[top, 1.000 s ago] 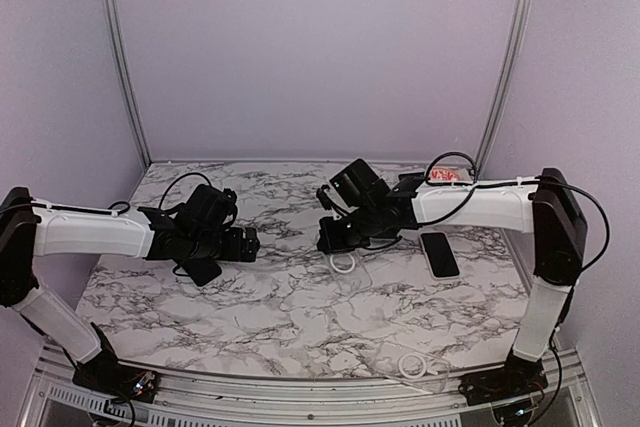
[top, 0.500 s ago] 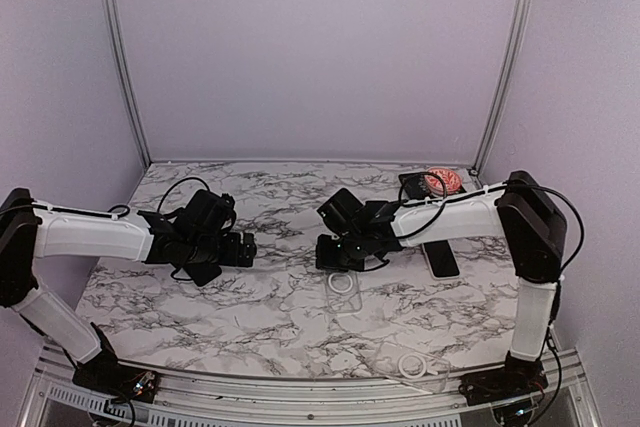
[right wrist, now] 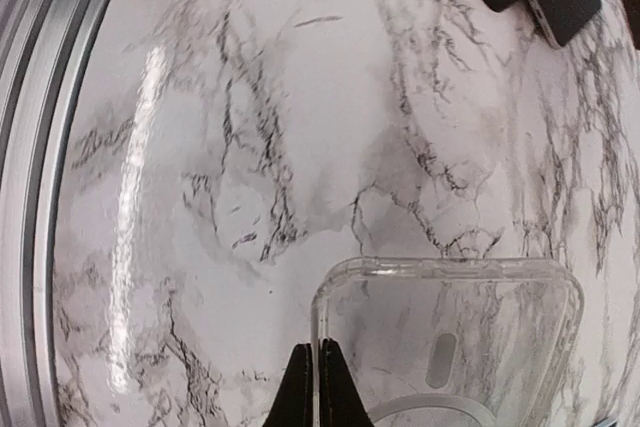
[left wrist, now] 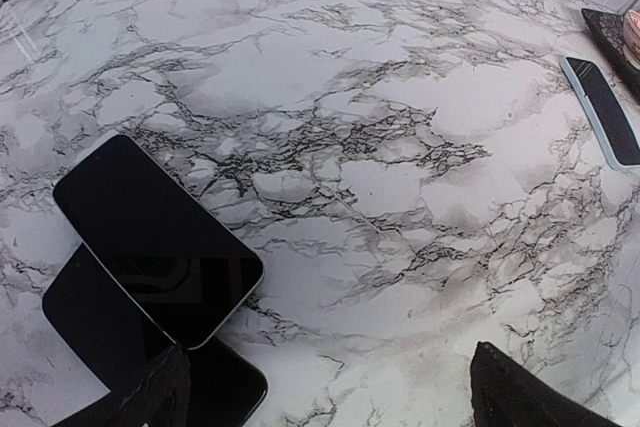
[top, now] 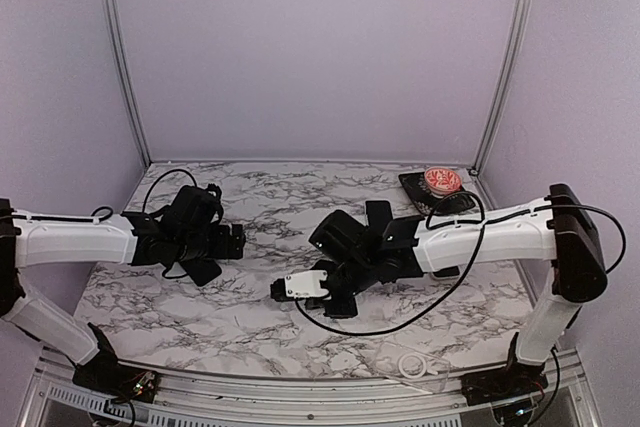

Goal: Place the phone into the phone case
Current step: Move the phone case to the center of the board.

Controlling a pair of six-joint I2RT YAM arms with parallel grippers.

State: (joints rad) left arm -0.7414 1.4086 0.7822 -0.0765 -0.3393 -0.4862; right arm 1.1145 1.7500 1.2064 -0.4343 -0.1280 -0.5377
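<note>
The clear phone case (right wrist: 450,347) is held above the marble, and my right gripper (right wrist: 320,379) is shut on its left rim. In the top view the right gripper (top: 335,292) is low over the middle front of the table and the case barely shows. A black phone with a silver edge (left wrist: 150,232) lies partly over a second dark slab (left wrist: 95,317) beside my left gripper (left wrist: 340,409). That gripper is open and empty, its fingertips (left wrist: 150,397) wide apart well above the table. In the top view the left gripper (top: 232,244) is at the left.
Another phone with a pale blue edge (left wrist: 600,112) lies at the right, mostly behind the right arm in the top view. A black tray holding a pink object (top: 440,181) sits at the back right. A white ring (top: 413,364) lies near the front edge. A metal rail (right wrist: 40,147) borders the table.
My right gripper has swung from the table's middle toward the front and left, bringing the clear case with it. The left gripper has drawn back slightly to the left.
</note>
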